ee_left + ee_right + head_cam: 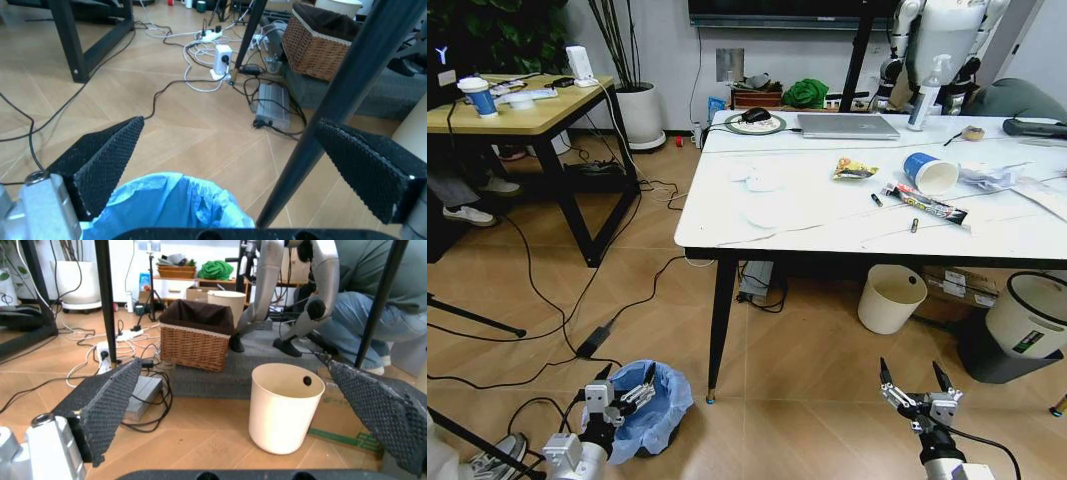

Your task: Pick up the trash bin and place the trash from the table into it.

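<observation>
The trash bin (659, 408), lined with a ruffled light blue bag (167, 206), stands on the floor near the table's front left leg. My left gripper (627, 380) (228, 122) hovers open just above the bin's near rim, not touching it. On the white marble table (827, 225) lies the trash: a blue paper cup (930, 172) on its side, a yellow snack wrapper (855, 169), a red-and-white tube (927, 206), white wrappers (992, 177) and tissues (762, 181). My right gripper (913, 384) (233, 364) hangs open and empty, low in front of the table.
A plain cream bin (891, 297) (283, 407) and a white bin with a black rim (1030, 315) stand under the table. The black table leg (720, 320) (333, 100) rises beside the blue-lined bin. Cables (557, 300) cross the floor. A wooden table (527, 112) stands left, a laptop (847, 126) on the marble top.
</observation>
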Robot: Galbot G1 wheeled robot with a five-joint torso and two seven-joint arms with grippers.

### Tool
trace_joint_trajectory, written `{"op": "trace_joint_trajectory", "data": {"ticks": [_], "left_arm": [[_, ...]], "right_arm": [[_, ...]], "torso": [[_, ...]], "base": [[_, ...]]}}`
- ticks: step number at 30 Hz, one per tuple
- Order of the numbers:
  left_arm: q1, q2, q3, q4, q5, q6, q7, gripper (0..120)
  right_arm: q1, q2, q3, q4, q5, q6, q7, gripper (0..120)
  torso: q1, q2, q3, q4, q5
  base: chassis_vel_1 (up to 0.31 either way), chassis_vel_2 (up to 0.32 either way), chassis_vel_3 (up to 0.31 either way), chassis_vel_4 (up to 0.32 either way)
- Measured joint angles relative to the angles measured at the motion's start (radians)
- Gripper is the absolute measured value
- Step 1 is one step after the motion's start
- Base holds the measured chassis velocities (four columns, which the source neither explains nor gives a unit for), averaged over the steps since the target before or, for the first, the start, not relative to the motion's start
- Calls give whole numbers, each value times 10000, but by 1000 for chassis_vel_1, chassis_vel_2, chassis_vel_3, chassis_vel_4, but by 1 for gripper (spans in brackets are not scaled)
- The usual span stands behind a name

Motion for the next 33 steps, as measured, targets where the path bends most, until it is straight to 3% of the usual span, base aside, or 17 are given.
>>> {"op": "trace_joint_trajectory", "data": {"ticks": [22,25,33], "left_arm": [[71,-18,-49,45,85,-18,-10,100],[43,-10,-72,150,308,-319,-70,100],[-13,410,-360,596,504,-609,-127,100]], "right_arm": [[11,-14,-40,-11,15,3,-15,100],[44,30,-58,-34,17,4,-35,100],[231,385,-196,-173,-9,13,-91,100]], "torso": [[-285,-830,-543,0,0],[-342,-982,-639,0,-1],[-379,-1075,-691,1,-2]], "base": [[0,0,0,0],[0,0,0,0],[0,0,0,0]]}}
